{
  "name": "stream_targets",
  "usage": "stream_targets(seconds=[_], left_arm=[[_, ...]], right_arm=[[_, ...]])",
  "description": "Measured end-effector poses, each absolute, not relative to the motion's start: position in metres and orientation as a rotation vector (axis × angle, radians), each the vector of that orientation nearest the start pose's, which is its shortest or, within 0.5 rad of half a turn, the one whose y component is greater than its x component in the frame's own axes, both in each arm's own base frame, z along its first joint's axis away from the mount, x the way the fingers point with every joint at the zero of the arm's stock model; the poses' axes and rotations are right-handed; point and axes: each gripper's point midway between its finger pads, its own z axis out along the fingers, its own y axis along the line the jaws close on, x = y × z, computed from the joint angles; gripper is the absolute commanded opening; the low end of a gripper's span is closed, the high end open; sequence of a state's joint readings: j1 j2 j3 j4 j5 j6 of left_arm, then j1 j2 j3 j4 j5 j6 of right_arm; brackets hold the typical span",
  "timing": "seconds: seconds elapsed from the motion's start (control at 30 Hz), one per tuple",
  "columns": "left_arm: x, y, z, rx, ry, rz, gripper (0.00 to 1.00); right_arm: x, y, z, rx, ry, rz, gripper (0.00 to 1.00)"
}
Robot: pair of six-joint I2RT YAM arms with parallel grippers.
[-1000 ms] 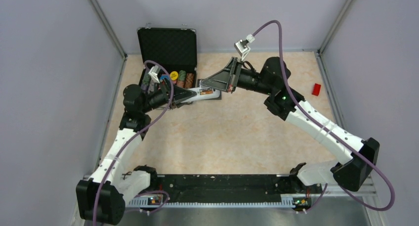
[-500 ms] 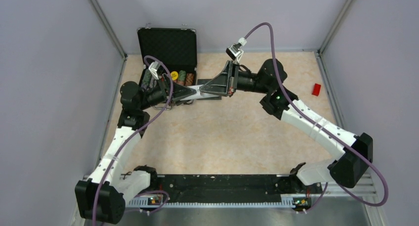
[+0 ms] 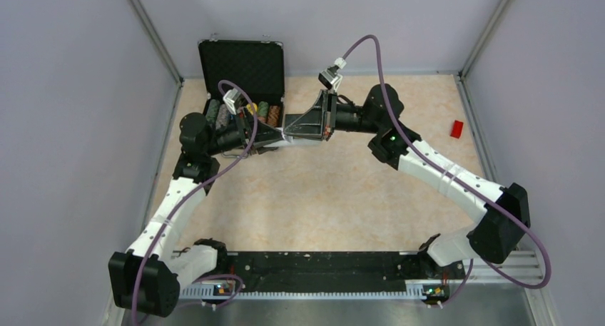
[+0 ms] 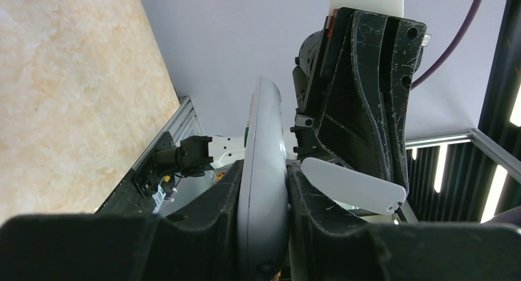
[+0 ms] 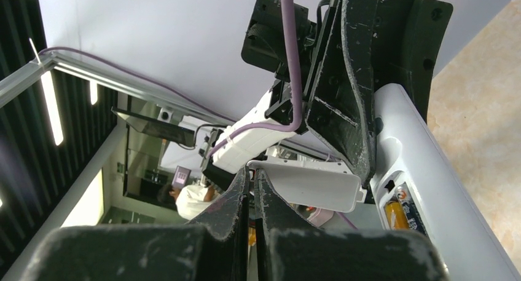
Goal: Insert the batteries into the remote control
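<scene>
Where the open black case [image 3: 241, 68] stands at the far left of the table [image 3: 321, 197], we find the left gripper [image 4: 265, 170] just in front of it. It is clenched on the remote control [image 4: 264, 121], which it holds off the surface, pinched across its thickness between both fingers. To the right, the back of the remote control is exposed: the bay is uncovered and an orange-copper battery [image 5: 396, 212] sits in it, with a darker shape alongside that we cannot identify with certainty. Further right, the right gripper [image 5: 252, 178] is pinched tight on a thin white battery cover [image 5: 307, 184], held close beside the bay but not seated on it. A small red block [image 3: 456, 129] lies well apart near the far right edge and plays no part. We judge the loading to be near its end, with the cover yet to be fitted. We note three risks. The cover is gripped at one end only, so it may pivot in the pads, meet the bay askew and jam its tabs. Pressure from the right arm may slide the remote control through the left fingers, since they hold smooth plastic. Tilting the open bay downward may let a cell drop out before the cover closes it.
</scene>
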State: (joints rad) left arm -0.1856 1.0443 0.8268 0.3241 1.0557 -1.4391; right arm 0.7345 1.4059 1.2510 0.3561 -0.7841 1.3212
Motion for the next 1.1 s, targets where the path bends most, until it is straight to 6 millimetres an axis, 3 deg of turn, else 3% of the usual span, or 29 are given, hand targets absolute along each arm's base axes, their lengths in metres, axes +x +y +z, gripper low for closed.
stream_targets(seconds=[0.77, 1.1], left_arm=[[0.227, -0.219, 0.350, -0.105, 1.945, -1.945, 0.00], [0.227, -0.219, 0.348, -0.112, 1.955, -1.942, 0.00]], right_arm=[[0.200, 0.379, 0.418, -0.283, 1.840, 2.092, 0.00], [0.203, 0.379, 0.403, -0.250, 1.882, 2.079, 0.00]])
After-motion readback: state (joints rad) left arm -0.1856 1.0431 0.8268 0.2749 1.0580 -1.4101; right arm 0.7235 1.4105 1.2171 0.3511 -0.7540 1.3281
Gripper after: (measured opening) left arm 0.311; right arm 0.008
